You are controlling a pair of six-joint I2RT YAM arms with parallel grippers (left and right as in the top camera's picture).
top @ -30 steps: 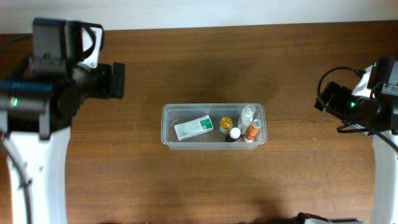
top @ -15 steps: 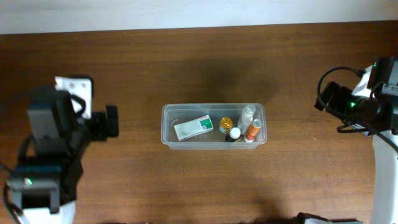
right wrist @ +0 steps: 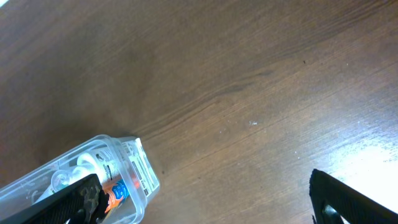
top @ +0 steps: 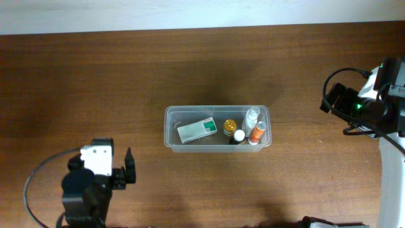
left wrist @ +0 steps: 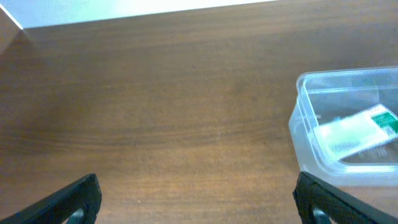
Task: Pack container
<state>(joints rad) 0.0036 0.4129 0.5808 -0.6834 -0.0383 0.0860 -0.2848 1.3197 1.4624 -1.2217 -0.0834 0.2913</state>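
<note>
The container (top: 169,132) is a clear tub at the table's middle. Inside lie a white and green box (top: 197,130), a yellow-capped bottle (top: 230,125), a dark bottle (top: 238,135), a white bottle (top: 252,116) and an orange bottle (top: 257,133). My left gripper (top: 129,172) is at the front left, well apart from the tub. It is open over bare wood (left wrist: 199,205), with the tub's left end (left wrist: 300,127) ahead to its right. My right gripper (top: 328,100) hangs open at the far right (right wrist: 208,202), with the tub's right end (right wrist: 142,167) by its left finger (right wrist: 81,199).
The brown wooden table (top: 126,76) ends at a pale strip (top: 202,12) along the back. My right arm's white base (top: 392,171) stands at the right edge. A dark object (top: 332,223) sits at the front edge.
My left arm has swung from the back left corner down to the front left of the table. The right arm and the tub's contents have not moved.
</note>
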